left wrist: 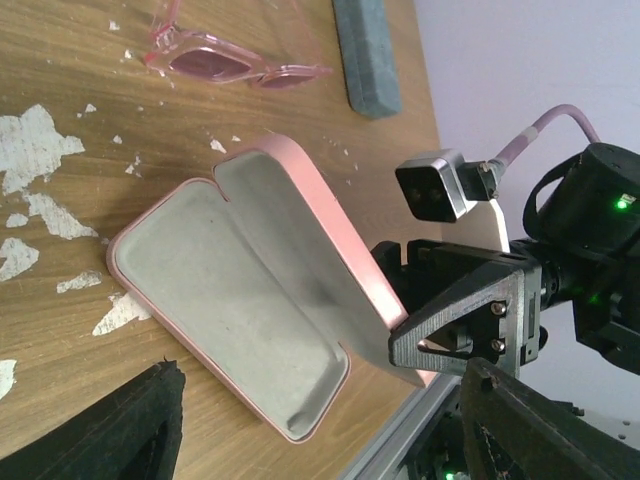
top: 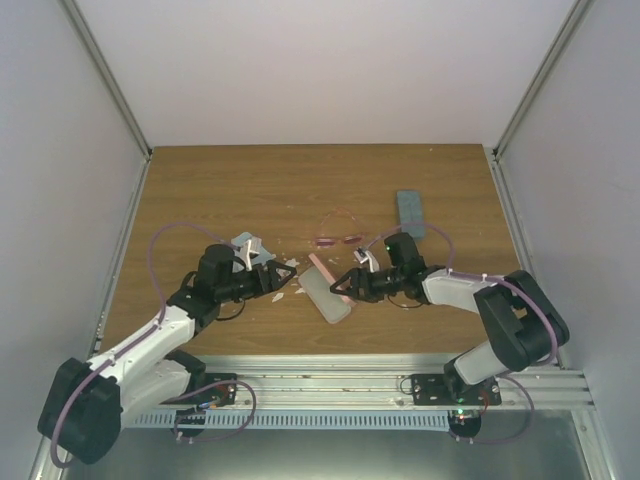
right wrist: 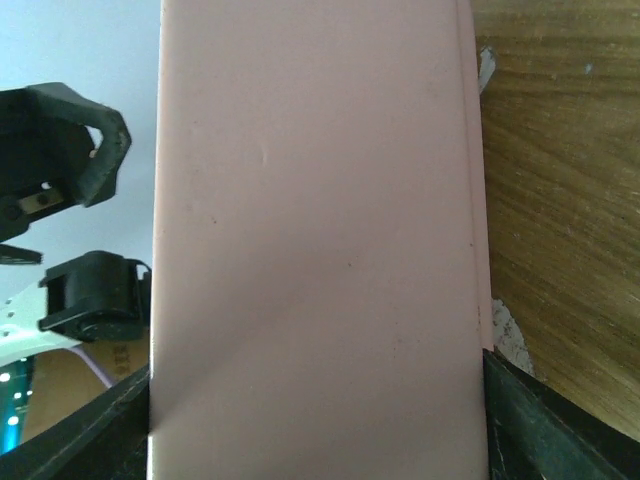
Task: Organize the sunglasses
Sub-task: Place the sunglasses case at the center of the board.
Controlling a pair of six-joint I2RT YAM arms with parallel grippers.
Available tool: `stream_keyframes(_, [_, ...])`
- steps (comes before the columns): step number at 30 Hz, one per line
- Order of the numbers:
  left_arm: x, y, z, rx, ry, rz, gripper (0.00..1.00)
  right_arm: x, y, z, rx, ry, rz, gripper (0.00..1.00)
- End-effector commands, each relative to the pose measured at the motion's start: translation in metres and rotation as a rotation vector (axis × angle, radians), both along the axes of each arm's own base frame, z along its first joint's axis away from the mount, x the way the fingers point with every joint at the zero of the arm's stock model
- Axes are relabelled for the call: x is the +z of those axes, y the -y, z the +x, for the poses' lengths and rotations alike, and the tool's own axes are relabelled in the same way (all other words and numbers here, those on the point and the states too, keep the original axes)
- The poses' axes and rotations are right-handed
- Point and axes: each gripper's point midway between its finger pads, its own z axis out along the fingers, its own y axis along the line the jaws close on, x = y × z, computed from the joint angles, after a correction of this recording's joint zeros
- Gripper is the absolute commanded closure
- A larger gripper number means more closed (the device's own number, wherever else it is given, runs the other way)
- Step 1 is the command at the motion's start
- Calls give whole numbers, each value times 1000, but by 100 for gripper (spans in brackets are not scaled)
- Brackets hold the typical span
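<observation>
Right gripper (top: 348, 284) snug on view-filling pink case lid (right wrist: 320, 240); left gripper (top: 280, 279) wide apart, empty

A pink case (top: 328, 300) lies open on the wooden table (top: 230, 185), its grey-lined tray flat and its lid standing up from the hinge. A blue-grey case (top: 411, 212) lies shut farther back on the right, well apart from it. A light blue cloth (top: 243, 240), partly hidden, sits to the left. White chipped patches (left wrist: 35, 150) mark the wood beside the open case
</observation>
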Motion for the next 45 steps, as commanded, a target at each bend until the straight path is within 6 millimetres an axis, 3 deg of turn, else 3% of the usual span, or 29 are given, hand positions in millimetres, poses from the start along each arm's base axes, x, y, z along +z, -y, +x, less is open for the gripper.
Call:
stream_keyframes(1, [3,14,4,-57,52,-24,25,18,-1,3,48,39,158,39])
stream_keyframes(11, [-20,40,18,-102,15,32,27,4,11,3,36,24,152,3])
stream_keyframes(13, [-23,45,22,-106,12,45,27,1,13,6,30,37,130,0])
stream_keyframes(19, [-41,48,28,-99,-24,99,29,-5,26,20,-40,111,-25,0])
stream_keyframes(26, [-66,46,25,-102,-77,156,32,6,50,38,-144,223,-214,0])
stream_keyframes(32, [-71,38,25,-82,-74,205,33,53,65,51,-252,382,-316,0])
stream_keyframes(34, [-72,34,25,-68,-71,229,33,69,58,46,-248,436,-343,1])
stream_keyframes(36, [-72,29,26,-50,-62,250,34,78,45,37,-221,459,-359,7])
stream_keyframes(38, [-69,24,26,-34,-50,264,35,74,29,27,-201,448,-385,17])
stream_keyframes(41, [-63,19,24,-17,-24,268,36,50,9,13,-174,388,-438,29])
stream_keyframes(45, [-49,16,18,-20,25,243,37,23,6,13,-229,334,-549,38])
